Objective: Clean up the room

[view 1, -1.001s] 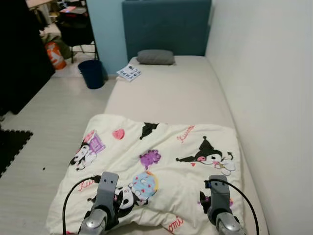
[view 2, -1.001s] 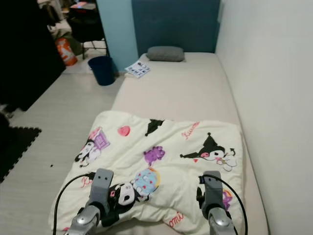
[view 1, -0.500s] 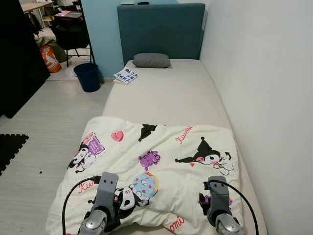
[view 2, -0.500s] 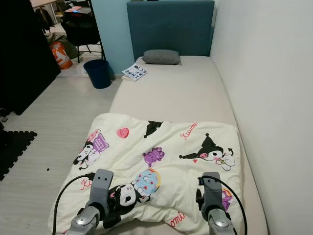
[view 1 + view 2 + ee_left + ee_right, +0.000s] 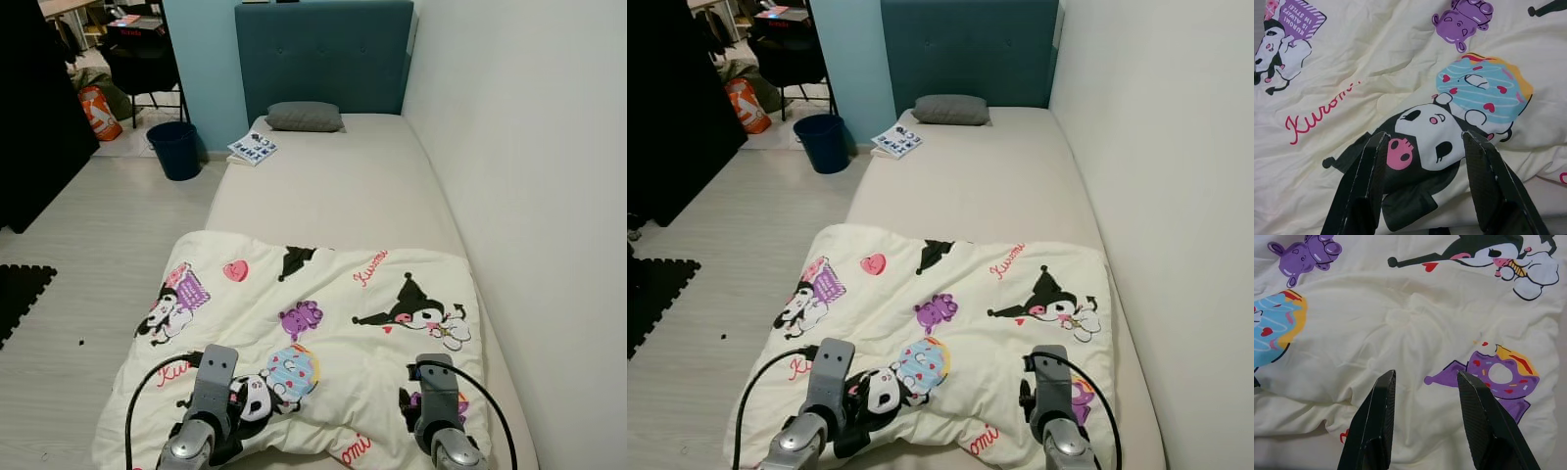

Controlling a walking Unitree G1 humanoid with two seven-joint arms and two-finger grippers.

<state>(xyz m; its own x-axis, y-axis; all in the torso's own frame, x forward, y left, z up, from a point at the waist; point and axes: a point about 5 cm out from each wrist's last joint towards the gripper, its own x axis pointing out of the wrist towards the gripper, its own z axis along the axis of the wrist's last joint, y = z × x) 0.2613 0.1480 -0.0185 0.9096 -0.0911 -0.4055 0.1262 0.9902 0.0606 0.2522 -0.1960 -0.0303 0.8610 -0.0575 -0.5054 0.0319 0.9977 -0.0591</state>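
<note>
Both grippers are hovering at the bottom of the frame, left gripper [image 5: 1422, 147] and right gripper [image 5: 1425, 382] fingers spread apart, over the cartoon-print blanket [image 5: 323, 323] lying mid-frame on the bed [image 5: 343, 186].

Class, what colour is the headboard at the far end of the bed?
The headboard is dark teal blue, clearest in the left eye view.

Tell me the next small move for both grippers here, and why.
Probably lower both at once and pinch the near hem: the left gripper and right gripper hang open above the blanket, which is bunched at the foot of the bed.
</note>
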